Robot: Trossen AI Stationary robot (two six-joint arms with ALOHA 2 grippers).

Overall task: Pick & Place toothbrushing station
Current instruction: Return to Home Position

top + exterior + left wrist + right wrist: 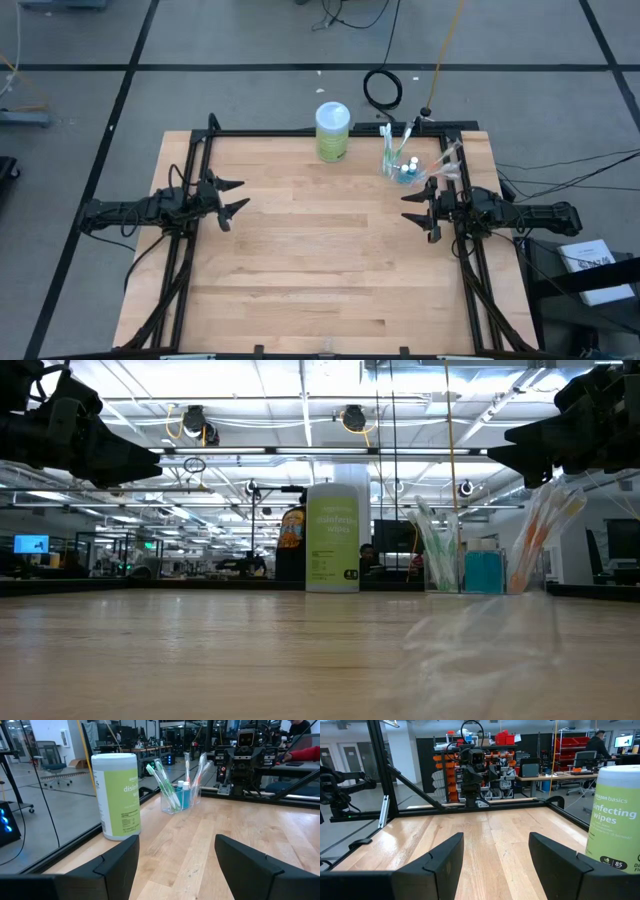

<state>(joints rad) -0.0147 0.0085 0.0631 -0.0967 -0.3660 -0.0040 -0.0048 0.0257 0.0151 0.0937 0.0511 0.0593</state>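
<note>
left gripper (237, 196) over table's (320, 270) left side, fingers apart, empty. right gripper (410, 206) over right side, also apart, empty. farther back, clear cup (398, 170) near far right corner holds green toothbrushes (387, 145), pink toothbrushes (450, 158), teal tubes (407, 174). wipes canister (332, 132) just left.
</note>
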